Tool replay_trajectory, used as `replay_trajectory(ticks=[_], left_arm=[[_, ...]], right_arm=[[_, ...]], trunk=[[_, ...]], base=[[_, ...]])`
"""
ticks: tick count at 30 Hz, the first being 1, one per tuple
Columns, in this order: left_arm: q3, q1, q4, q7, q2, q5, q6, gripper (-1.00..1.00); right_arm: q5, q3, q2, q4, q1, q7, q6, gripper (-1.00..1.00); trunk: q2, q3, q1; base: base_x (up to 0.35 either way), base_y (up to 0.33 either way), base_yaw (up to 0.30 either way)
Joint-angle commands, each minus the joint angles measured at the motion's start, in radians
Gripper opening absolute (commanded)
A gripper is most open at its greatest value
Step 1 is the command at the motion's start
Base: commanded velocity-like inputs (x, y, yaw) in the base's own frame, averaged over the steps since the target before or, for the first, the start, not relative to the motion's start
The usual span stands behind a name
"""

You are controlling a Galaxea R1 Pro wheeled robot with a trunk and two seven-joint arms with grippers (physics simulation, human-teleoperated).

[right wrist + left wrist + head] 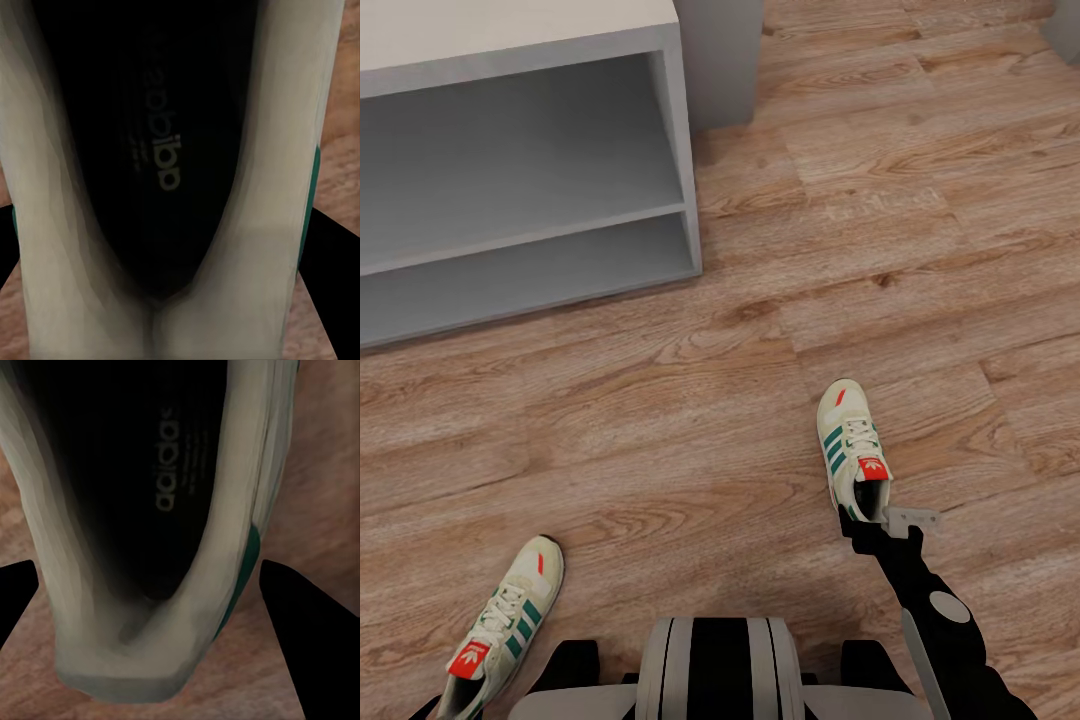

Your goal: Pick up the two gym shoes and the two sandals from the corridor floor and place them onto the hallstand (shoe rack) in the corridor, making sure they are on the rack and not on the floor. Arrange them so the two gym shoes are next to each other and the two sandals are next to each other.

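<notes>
Two gym shoes [853, 450] [500, 630] — toes toward hallstand [520, 150], lengthwise

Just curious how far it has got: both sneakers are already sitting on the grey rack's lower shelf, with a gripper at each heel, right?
Not quite. Both gym shoes, one on the left and one on the right, are held by the grippers above the wooden floor, as the head view shows; the rack's shelves there are bare. The right gripper is at the right shoe's heel, and each wrist view looks into a shoe opening.
</notes>
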Motion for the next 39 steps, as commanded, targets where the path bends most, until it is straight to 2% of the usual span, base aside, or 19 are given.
replay_trajectory(ticks=[1,7,15,23,26,27,30,33,35,39], left_arm=[[0.004,0.000,0.000,-0.001,0.000,-0.011,-0.004,-1.00],[0.004,0.000,-0.005,-0.001,0.000,-0.011,-0.004,-1.00],[0.004,0.000,-0.023,-0.003,0.001,-0.011,-0.001,-1.00],[0.005,0.000,-0.092,-0.002,0.005,-0.009,0.007,-1.00],[0.031,0.000,-0.132,-0.001,0.013,-0.009,0.009,-1.00],[0.050,0.000,-0.146,-0.001,0.015,-0.009,0.012,-1.00],[0.084,0.000,-0.198,-0.003,0.017,-0.009,0.100,-1.00],[0.096,0.000,-0.268,-0.015,0.017,-0.009,0.202,-1.00],[0.099,0.000,-0.322,-0.033,0.017,-0.009,0.244,-1.00],[0.108,0.000,-0.373,-0.044,0.016,-0.005,0.307,-1.00]], right_arm=[[0.000,0.000,0.000,-0.002,0.000,0.000,0.006,-1.00],[0.000,0.000,0.000,-0.001,0.000,0.000,0.006,-1.00],[0.000,0.000,0.000,-0.002,0.000,0.000,0.006,-1.00],[0.008,0.000,0.000,-0.001,0.000,-0.001,0.006,-1.00],[0.009,0.000,0.000,0.000,0.000,-0.001,0.006,-1.00],[0.010,0.000,0.000,0.000,0.000,-0.001,0.006,-1.00],[0.011,0.001,0.000,0.000,0.000,-0.001,0.006,-1.00],[0.011,0.001,0.000,0.000,0.000,-0.001,0.006,-1.00],[0.011,0.001,0.000,0.000,0.000,-0.001,0.006,-1.00],[0.011,0.000,0.000,-0.001,0.001,0.000,0.013,-1.00]], trunk=[[0.000,0.000,0.000],[0.000,0.000,0.000],[0.002,0.031,-0.004],[0.004,0.061,-0.007],[0.004,0.073,-0.009],[0.005,0.077,-0.009],[0.005,0.089,-0.010],[0.006,0.100,-0.012],[0.006,0.108,-0.013],[0.007,0.123,-0.015]], base=[[0.000,0.000,0.000],[0.000,0.000,0.000],[0.000,0.000,0.000],[0.000,0.000,0.000],[0.000,0.000,0.000],[0.000,0.000,0.000],[0.000,0.000,0.000],[0.000,0.000,0.000],[0.000,0.000,0.000],[0.000,0.000,0.000]])
